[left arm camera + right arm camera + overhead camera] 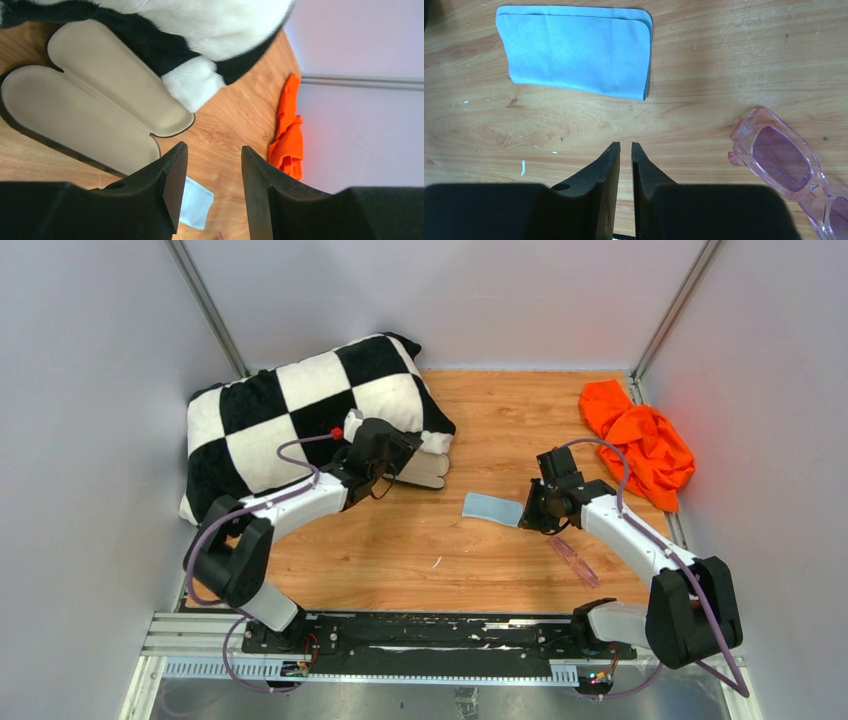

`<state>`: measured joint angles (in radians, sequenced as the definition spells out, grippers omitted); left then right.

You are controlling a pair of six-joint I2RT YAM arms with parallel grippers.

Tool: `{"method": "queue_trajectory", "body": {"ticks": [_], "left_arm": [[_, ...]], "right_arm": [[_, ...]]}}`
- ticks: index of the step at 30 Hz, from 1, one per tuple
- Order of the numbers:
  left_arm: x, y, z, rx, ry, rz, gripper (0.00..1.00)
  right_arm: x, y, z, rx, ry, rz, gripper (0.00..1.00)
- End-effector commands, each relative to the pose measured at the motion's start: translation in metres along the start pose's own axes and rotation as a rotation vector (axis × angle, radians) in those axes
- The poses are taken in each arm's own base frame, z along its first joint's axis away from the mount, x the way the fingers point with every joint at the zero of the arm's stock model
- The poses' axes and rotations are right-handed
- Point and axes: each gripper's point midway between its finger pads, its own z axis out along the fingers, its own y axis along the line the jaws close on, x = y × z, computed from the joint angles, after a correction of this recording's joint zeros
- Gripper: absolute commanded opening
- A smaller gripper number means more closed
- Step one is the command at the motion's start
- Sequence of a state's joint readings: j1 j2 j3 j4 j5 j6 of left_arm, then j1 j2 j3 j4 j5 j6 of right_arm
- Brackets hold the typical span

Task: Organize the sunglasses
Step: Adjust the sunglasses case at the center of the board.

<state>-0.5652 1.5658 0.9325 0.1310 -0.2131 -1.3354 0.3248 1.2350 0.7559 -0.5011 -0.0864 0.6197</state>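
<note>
The translucent pink sunglasses (573, 560) lie folded on the wooden table near my right arm; they also show at the right edge of the right wrist view (781, 160). The black case (425, 470) lies open with its beige lining up (90, 105), against the pillow. A light blue cloth (492, 508) lies flat between the arms (574, 47). My left gripper (400, 468) hovers beside the case, open and empty (212, 150). My right gripper (530, 512) is just right of the cloth, its jaws nearly together and holding nothing (625, 146).
A black and white checkered pillow (290, 420) fills the back left and overlaps the case's far side (200, 30). A crumpled orange cloth (640, 440) lies at the back right corner. Grey walls enclose the table on three sides.
</note>
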Motion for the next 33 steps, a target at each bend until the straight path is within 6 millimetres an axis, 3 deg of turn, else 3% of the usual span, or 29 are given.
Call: {"method": "queue_trajectory", "body": {"ticks": [1, 6, 9, 13, 17, 22, 27, 33], "left_arm": [[-0.021, -0.012, -0.030, 0.069, -0.071, 0.139, 0.48], [-0.021, 0.019, -0.035, -0.084, -0.036, 0.331, 0.46], [-0.016, 0.021, -0.031, -0.072, -0.006, 0.398, 0.46], [0.004, 0.011, -0.010, -0.051, 0.148, 0.628, 0.47], [0.007, 0.030, 0.010, -0.163, 0.238, 0.803, 0.45], [0.007, 0.057, 0.020, -0.246, 0.242, 0.848, 0.45], [0.029, 0.090, 0.025, -0.289, 0.331, 0.816, 0.45], [0.061, 0.092, 0.017, -0.290, 0.405, 0.783, 0.45]], "right_arm": [[0.003, -0.009, 0.002, 0.031, 0.017, -0.002, 0.20], [0.001, -0.006, 0.005, 0.025, 0.024, -0.002, 0.20], [-0.001, -0.005, 0.005, 0.021, 0.022, -0.001, 0.20], [-0.003, -0.001, 0.005, 0.013, 0.024, -0.001, 0.20], [-0.003, 0.000, 0.004, 0.008, 0.025, -0.001, 0.20], [-0.003, -0.001, 0.001, 0.010, 0.019, 0.000, 0.20], [-0.003, -0.002, 0.003, 0.018, 0.024, 0.002, 0.19], [-0.009, 0.001, 0.002, 0.014, 0.005, 0.004, 0.19]]}}
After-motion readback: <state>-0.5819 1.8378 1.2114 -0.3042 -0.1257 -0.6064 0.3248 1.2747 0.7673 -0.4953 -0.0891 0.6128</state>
